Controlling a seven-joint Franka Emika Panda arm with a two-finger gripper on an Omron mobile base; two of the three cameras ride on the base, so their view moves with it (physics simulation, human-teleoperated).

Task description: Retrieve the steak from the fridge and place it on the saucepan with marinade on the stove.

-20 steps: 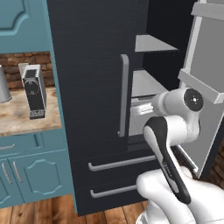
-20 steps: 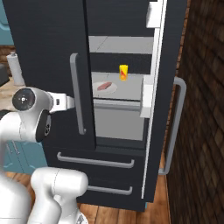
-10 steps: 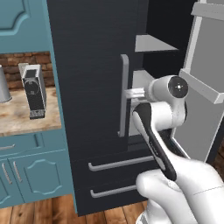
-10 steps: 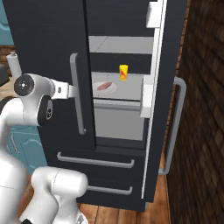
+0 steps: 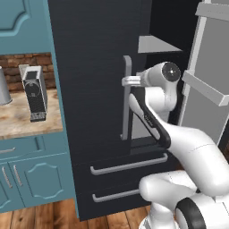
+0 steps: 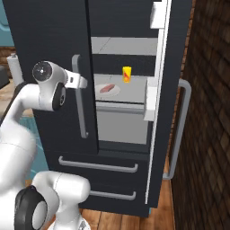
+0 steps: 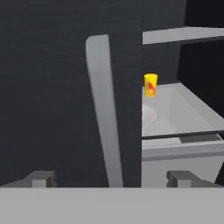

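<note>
Fridge: the fridge stands with its right door swung open and its left door shut; grey shelves show inside.
Steak: the steak lies on a pale plate on the middle shelf, near the shelf's left edge, just behind the edge of the shut left door.
Carton: a small yellow carton stands upright further back on the same shelf, apart from the steak.
Gripper: the gripper is empty, its fingers spread wide, in front of the left door's silver handle; it is well apart from the steak.
Handling: I judge the steak to be light, soft and floppy, probably a little slippery; it is thin and lies flat, so it will bend if taken at one end.
Where to hold: best across its short width near the middle, fingers coming down on both long edges.
Risk: the plate may slide, or the carton be knocked.
Progress: the steak is not yet taken.
</note>
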